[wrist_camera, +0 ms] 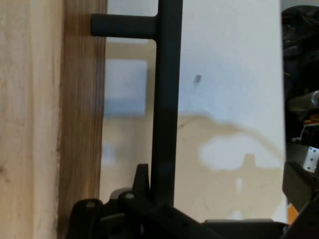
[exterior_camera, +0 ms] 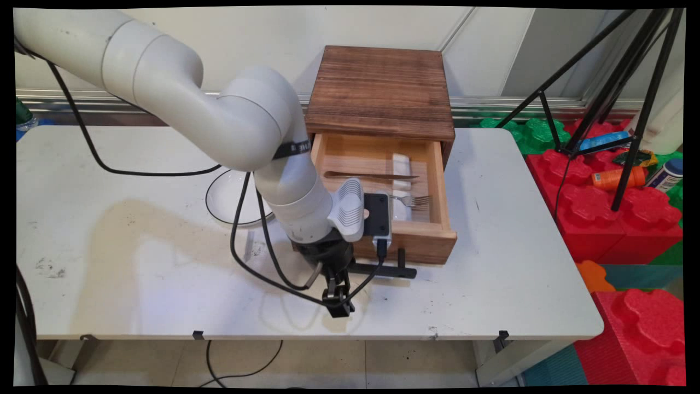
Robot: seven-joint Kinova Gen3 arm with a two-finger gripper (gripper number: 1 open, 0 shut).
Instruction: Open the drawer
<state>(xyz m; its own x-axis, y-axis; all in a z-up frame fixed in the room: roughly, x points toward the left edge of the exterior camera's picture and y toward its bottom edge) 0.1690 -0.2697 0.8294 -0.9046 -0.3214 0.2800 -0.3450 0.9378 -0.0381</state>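
A wooden drawer box [exterior_camera: 381, 90] stands at the back of the table, and its drawer [exterior_camera: 383, 219] is pulled out. A black bar handle [exterior_camera: 385, 270] runs along the drawer front. My gripper [exterior_camera: 337, 300] hangs low over the table at the handle's left end, pointing down. In the hand view the handle [wrist_camera: 167, 99] runs straight up the picture beside the drawer's wooden front [wrist_camera: 82, 124]. It lies just inside one finger [wrist_camera: 142, 175], while the other finger [wrist_camera: 300, 186] stands far off to the side. The gripper [wrist_camera: 219, 181] is open and holds nothing.
Inside the drawer lie a fork [exterior_camera: 414, 201], a long table knife [exterior_camera: 369, 175] and a white piece [exterior_camera: 401, 164]. A white bowl [exterior_camera: 227, 200] sits left of the drawer, partly behind the arm. Red and green foam blocks [exterior_camera: 612, 219] and a black tripod [exterior_camera: 618, 93] stand right of the table.
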